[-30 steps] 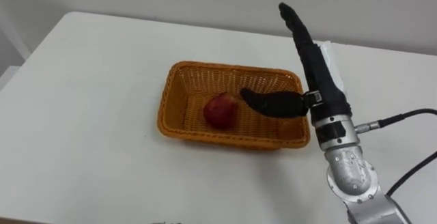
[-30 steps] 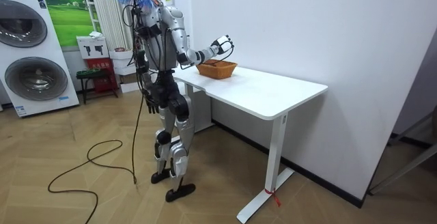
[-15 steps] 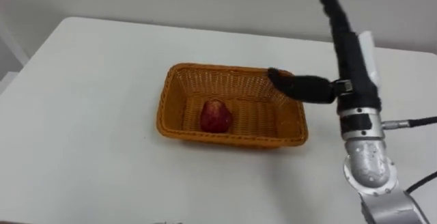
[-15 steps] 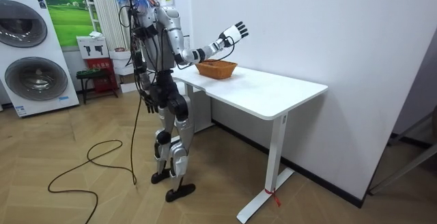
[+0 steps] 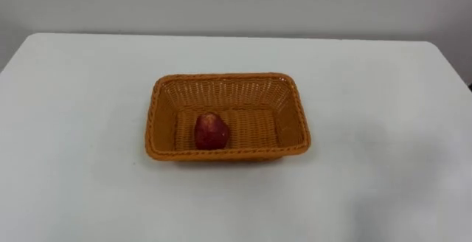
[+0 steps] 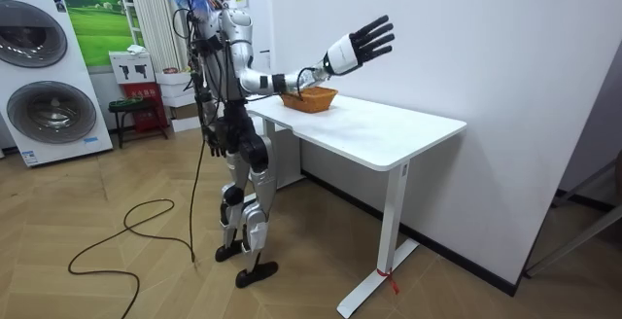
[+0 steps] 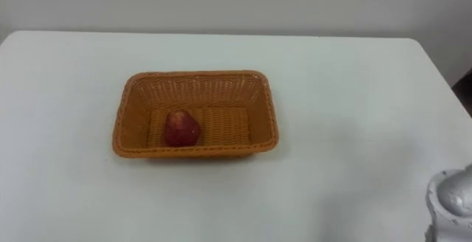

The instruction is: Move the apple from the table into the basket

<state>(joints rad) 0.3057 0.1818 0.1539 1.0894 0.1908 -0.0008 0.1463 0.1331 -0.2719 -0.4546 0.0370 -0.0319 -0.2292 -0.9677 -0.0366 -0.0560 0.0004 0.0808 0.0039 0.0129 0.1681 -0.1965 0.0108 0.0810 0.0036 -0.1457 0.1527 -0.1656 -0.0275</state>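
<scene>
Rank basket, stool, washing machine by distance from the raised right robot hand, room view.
1. Basket: on the table, just below the right robot hand.
2. Stool: beyond the robot, toward the room view's left.
3. Washing machine: at the room view's far left.

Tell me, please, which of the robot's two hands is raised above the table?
The right hand, held high above the table near the basket, fingers spread and empty. The left hand hangs low beside the hip, away from the table.
</scene>
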